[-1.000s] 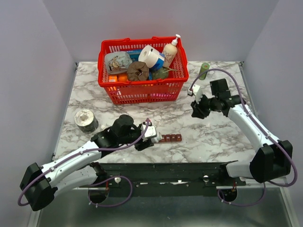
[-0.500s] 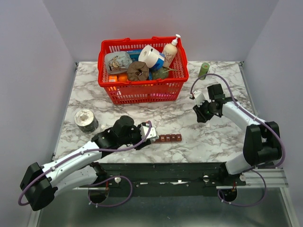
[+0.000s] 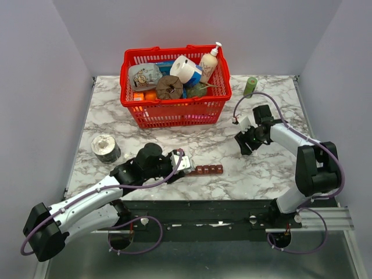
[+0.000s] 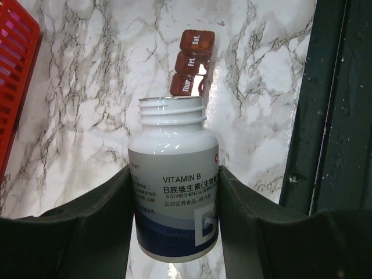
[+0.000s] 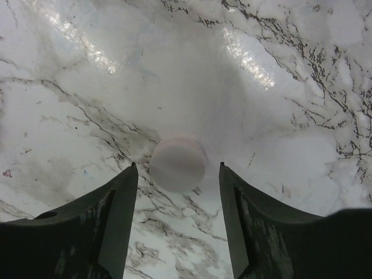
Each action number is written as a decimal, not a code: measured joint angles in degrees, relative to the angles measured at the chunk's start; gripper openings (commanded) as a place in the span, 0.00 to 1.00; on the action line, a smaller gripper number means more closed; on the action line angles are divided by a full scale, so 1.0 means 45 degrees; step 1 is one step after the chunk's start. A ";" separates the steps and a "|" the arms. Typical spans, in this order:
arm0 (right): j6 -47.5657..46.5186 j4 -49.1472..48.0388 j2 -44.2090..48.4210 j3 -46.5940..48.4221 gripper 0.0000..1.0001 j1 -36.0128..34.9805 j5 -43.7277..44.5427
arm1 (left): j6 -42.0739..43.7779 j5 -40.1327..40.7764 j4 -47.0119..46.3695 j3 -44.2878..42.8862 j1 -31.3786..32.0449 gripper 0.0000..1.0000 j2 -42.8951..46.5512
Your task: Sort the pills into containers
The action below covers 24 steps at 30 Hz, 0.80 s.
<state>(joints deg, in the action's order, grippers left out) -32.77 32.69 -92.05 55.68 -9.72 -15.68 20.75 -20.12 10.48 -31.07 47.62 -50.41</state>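
My left gripper (image 4: 174, 170) is shut on an uncapped white VITAMIN B bottle (image 4: 172, 192). The bottle lies tilted, and its open mouth sits just over the near end of the dark red-brown container strip (image 4: 192, 64). In the top view the bottle (image 3: 185, 162) and the strip (image 3: 209, 170) lie near the table's front edge, with my left gripper (image 3: 179, 164) to the left of the bottle. My right gripper (image 5: 178, 171) is open, low over the marble, and a round white cap (image 5: 178, 164) lies on the table just ahead of its tips. It is right of centre in the top view (image 3: 244, 142). No loose pills show.
A red mesh basket (image 3: 174, 104) full of items stands at the back centre. A small green bottle (image 3: 250, 86) stands at the back right. A grey round tin (image 3: 105, 148) sits at the left. A dark rail (image 4: 337, 116) runs along the table's near edge.
My right arm has folded in, its elbow swinging left and farther back, and the gripper has dropped toward the table. My left gripper with the bottle has barely moved.
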 measured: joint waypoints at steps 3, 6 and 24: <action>0.0015 0.0000 0.0005 0.0005 0.73 0.0024 -0.0015 | -0.0141 -0.0005 -0.0189 0.0010 0.0000 0.00 0.0063; 0.0000 0.0024 0.0058 0.0005 0.73 0.0024 -0.0024 | -0.0228 -0.0010 -0.0321 0.0010 0.0000 0.00 0.0068; -0.7125 0.0971 0.6047 -0.2671 0.97 -0.2696 -0.7388 | -0.2987 0.0792 -0.3487 0.1593 -0.0233 0.00 0.1909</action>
<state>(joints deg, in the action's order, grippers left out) -64.84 37.06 -64.84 43.66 -21.85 -48.93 7.31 -16.56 -5.21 -23.90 46.57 -41.82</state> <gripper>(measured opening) 0.974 0.592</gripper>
